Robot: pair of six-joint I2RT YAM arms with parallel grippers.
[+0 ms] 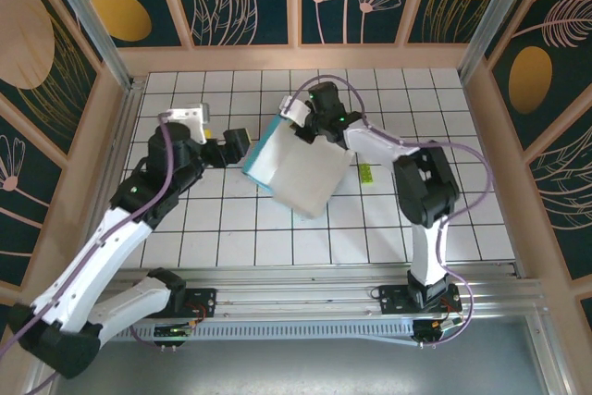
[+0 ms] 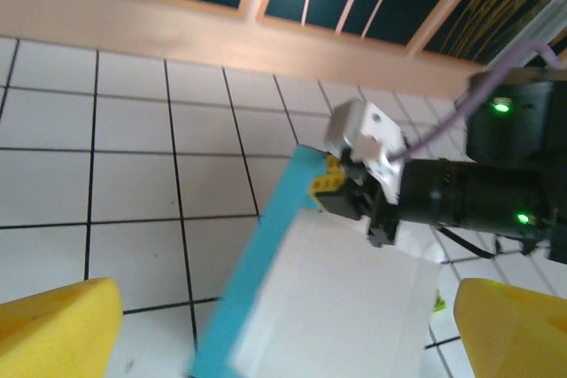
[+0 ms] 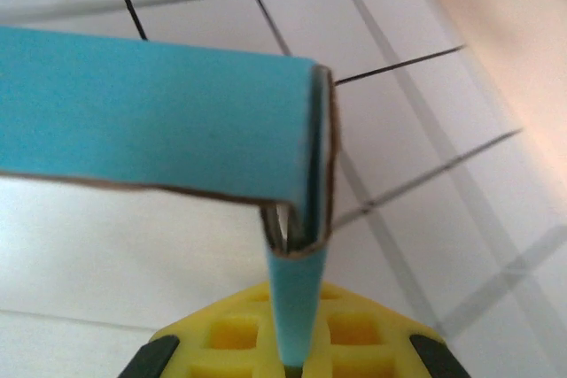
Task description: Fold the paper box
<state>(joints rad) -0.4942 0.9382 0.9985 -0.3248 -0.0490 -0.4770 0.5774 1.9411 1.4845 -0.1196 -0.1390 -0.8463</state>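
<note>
Now, R pincer tight on paper box corner; L pincer spread, empty.

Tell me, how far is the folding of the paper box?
Roughly midway. Done: one blue flap stands up along the paper box edge. In hand: the right end effector pinches its far corner. Remaining: the white face lies unfolded; the left end effector is open beside it.

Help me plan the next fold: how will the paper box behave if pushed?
Probably light, fairly stiff: the paper box looks flat, held at one corner by the right gripper. Likely creases easily; its edges look thin. It may pivot, pinched at one spot.
</note>
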